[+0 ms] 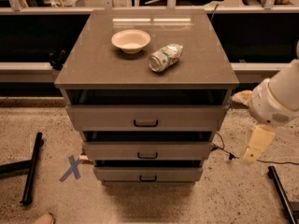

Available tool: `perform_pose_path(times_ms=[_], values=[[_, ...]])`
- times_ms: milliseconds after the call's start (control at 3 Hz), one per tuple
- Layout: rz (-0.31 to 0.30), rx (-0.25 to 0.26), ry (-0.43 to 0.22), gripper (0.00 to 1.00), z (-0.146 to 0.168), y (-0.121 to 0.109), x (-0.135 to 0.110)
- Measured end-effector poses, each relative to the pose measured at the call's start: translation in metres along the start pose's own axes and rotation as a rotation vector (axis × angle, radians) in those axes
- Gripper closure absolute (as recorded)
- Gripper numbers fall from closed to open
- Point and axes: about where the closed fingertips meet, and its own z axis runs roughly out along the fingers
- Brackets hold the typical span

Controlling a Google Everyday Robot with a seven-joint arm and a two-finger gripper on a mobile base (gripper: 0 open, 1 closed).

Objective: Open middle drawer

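Note:
The middle drawer (147, 150) is the second of three grey-brown fronts on the cabinet, with a small black handle (147, 156) at its centre. A dark gap shows above its front. The top drawer (145, 117) is above it and the bottom drawer (147, 173) below it. My gripper (256, 146), cream-coloured and hanging from the white arm (275, 101), is to the right of the cabinet at about the middle drawer's height. It is apart from the cabinet and touches nothing.
On the cabinet top (93, 69) stand a cream bowl (131, 40) and a can lying on its side (165, 57). A blue tape X (72, 167) and a black bar (32, 168) lie on the floor at left. A black cable (223, 148) and another black bar (281, 191) are at right.

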Motion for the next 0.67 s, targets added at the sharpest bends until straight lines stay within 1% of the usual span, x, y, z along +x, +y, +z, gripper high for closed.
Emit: perform_pose_path(times_ms=[333, 667], values=[[-0.003, -0.091, 0.035, 0.0, 0.059, 0.013, 0.014], [0.003, -0.118, 0.052, 0.0, 0.074, 0.018, 0.018]])
